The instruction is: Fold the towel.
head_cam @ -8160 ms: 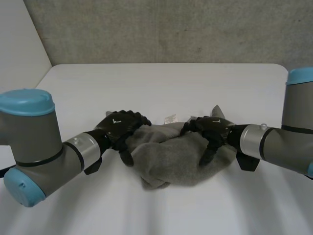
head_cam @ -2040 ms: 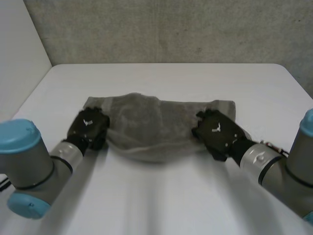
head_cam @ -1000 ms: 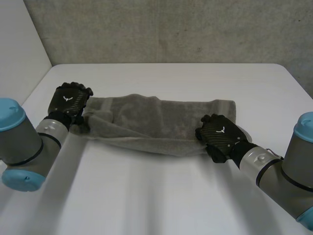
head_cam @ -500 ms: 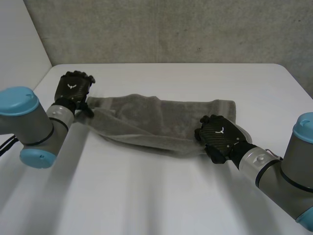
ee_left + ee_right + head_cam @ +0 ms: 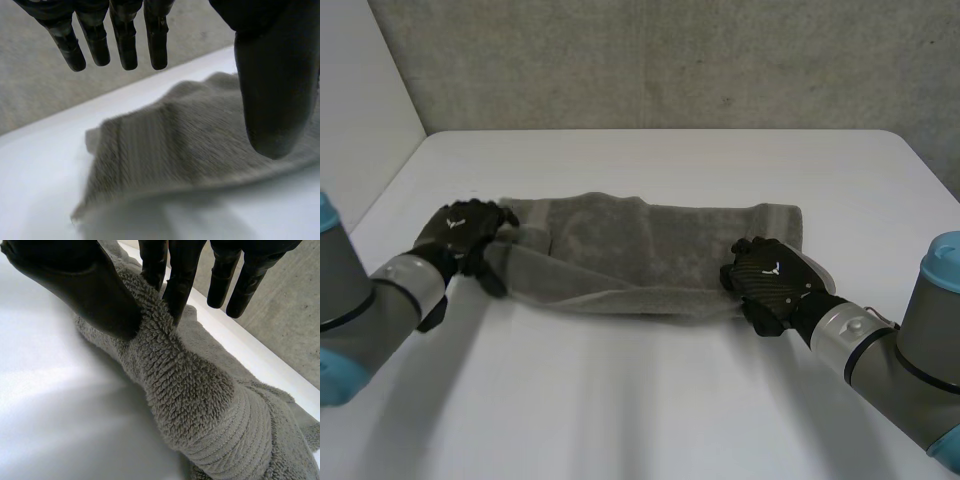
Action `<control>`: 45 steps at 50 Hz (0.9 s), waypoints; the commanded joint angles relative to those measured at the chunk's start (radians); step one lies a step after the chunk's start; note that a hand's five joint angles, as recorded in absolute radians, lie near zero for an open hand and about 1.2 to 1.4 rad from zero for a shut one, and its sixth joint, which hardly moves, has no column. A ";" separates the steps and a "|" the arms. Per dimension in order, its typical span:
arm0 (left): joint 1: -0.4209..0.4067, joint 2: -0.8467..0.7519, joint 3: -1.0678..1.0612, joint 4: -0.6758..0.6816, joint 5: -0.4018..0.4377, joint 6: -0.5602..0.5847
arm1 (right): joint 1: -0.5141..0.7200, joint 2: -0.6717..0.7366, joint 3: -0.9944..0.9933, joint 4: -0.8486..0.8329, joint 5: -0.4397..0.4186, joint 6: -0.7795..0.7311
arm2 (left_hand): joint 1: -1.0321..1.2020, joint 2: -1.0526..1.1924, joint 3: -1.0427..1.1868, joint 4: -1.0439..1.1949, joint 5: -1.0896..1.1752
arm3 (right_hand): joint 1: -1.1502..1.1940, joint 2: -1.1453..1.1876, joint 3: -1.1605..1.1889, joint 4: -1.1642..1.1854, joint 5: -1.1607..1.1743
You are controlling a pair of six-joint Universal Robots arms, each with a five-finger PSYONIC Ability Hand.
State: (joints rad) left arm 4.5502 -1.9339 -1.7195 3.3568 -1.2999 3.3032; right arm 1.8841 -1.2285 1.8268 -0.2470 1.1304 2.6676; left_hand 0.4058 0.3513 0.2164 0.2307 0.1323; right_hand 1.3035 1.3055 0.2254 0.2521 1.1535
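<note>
The grey towel lies stretched across the middle of the white worktop, its long axis running from one hand to the other and its short ends pointing at the two side edges. Its far long edge lies flat, while the near one is bunched into a thicker ridge. Bare worktop lies open all round: a broad band beyond the towel up to the rough grey wall, another band on the robot's side, and room past each short end. In the head view the left hand sits at the towel's left end and the right hand at its near right corner, but neither grip can be read there. The left wrist view shows that hand's fingers straight and spread, well apart from the thumb and holding nothing, with the towel below the palm. The right wrist view shows the fingers and thumb pinching a raised ridge of looped towel between them.
</note>
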 commanded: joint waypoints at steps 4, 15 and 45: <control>0.047 0.121 -0.117 -0.148 0.047 0.157 | 0.004 0.000 0.000 0.000 0.000 0.000 | -0.092 -0.038 -0.042 -0.056 0.006 | 0.093 0.091 -0.051 -0.078 0.068; 0.098 0.075 -0.129 -0.145 0.048 0.196 | 0.009 0.000 0.003 0.000 -0.001 0.000 | -0.092 -0.038 -0.042 -0.056 0.006 | 0.093 0.091 -0.051 -0.078 0.068; -0.005 -0.180 0.061 0.177 0.042 0.180 | 0.009 0.003 0.008 0.000 -0.006 -0.006 | -0.107 -0.053 -0.042 -0.056 -0.008 | 0.093 0.091 -0.051 -0.078 0.068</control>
State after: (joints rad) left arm 4.5703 -2.1012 -1.6710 3.5116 -1.2597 3.4861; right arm 1.8930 -1.2264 1.8346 -0.2470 1.1243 2.6626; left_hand 0.4058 0.3476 0.2164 0.2307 0.1316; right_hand 1.3034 1.3054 0.2254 0.2521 1.1534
